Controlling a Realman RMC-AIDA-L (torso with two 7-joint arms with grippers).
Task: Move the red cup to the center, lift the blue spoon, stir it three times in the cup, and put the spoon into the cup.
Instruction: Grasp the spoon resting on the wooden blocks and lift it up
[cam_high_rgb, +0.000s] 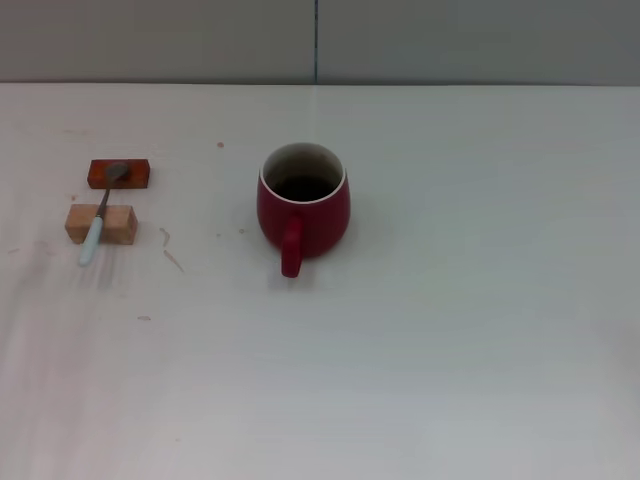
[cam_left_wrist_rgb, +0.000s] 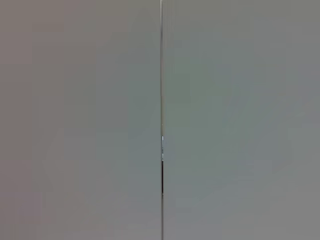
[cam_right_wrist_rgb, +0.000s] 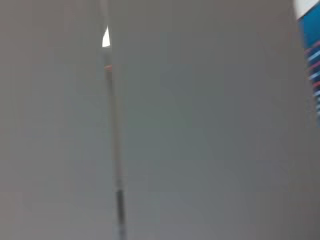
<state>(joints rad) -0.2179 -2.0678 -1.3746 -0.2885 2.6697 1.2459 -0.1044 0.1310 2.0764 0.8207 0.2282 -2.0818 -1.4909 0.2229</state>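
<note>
Head view: a rounded dark-red mug (cam_high_rgb: 304, 208) with a pale rim stands upright just left of the frame's middle on the white tabletop (cam_high_rgb: 460, 330), its inside holding a dark liquid. At mid-left, a slim pale-blue-handled spoon (cam_high_rgb: 101, 214) lies across a red-orange block (cam_high_rgb: 119, 174) and a tan wooden block (cam_high_rgb: 101, 224). Neither gripper is in sight, so their openness cannot be told; both wrist views show grey wall panels, the right one also a striped blue object at its right edge.
</note>
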